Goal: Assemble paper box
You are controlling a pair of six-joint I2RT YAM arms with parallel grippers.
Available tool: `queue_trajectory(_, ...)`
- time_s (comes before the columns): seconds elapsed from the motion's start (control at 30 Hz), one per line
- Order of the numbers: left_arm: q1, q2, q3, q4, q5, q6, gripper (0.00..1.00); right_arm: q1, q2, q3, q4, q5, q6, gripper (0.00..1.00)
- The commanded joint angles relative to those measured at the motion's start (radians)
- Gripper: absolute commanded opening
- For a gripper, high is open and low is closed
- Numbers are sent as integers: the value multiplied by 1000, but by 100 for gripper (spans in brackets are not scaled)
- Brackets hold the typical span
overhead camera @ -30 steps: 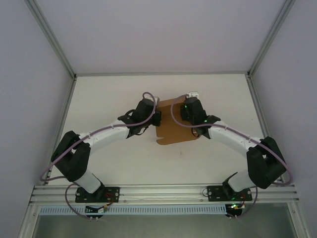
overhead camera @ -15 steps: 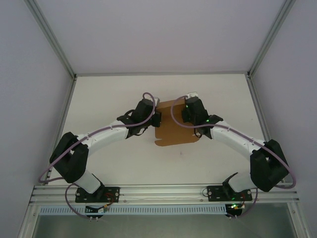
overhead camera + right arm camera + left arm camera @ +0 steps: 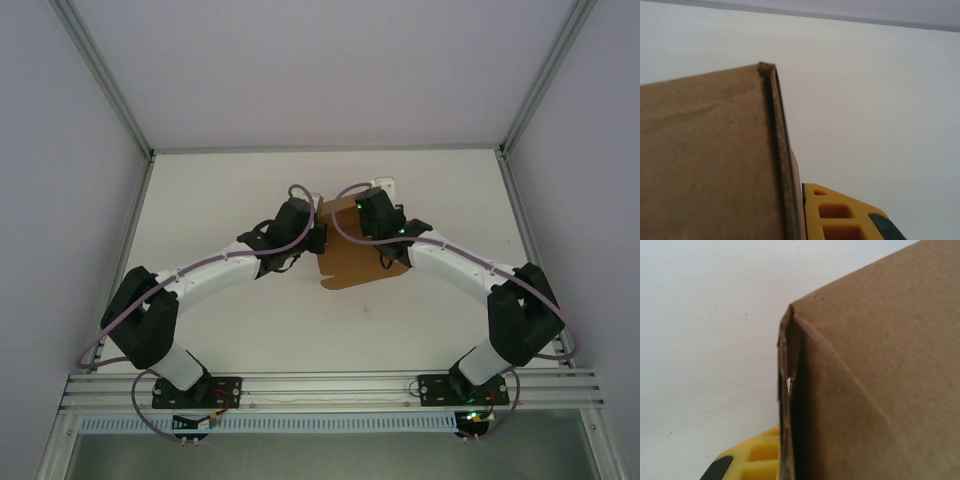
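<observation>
box: the partly folded brown kraft cardboard box (image 3: 352, 262) sits mid-counter between our two arms, partly lifted by the look of it, far edge tucked under both wrists
left claw (image 3: 318, 240): pinched down tight on the box's left edge; in the wrist view the folded cardboard edge (image 3: 790, 405) runs right up along our yellow finger (image 3: 760, 460)
right claw (image 3: 372, 232): also clamped narrow, on the right side of the box; cardboard edge (image 3: 780, 165) pressed against the yellow finger (image 3: 840, 215)
counter: plain white surface (image 3: 250, 330)
step: we reckon we're mid-fold, both sides gripped, side walls already up
next: probably open the right claw, then the left soon after
</observation>
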Motion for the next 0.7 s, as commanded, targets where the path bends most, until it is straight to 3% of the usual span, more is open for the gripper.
queue_trajectory(0.0, -3, -18, 35, -66, -24, -3, 0, -49, 56, 11, -25, 259, -43, 0)
queue_trajectory(0.17, -4, -16, 38, -68, -32, -13, 0, -51, 53, 7, -66, 248, 1, 0)
queue_trajectory(0.27, -4, -11, 42, -71, -28, -18, 0, -50, 40, -5, -48, 189, 3, 0)
queue_trajectory(0.33, -5, -7, 45, -73, -29, -19, 0, -49, 7, -29, -11, 87, -16, 0)
queue_trajectory(0.37, -3, -6, 47, -75, -27, -20, 0, -50, -15, -41, 3, 32, -11, 12)
queue_trajectory(0.67, -5, 3, 51, -74, -45, -40, 0, -51, -151, -105, -18, -240, -34, 36)
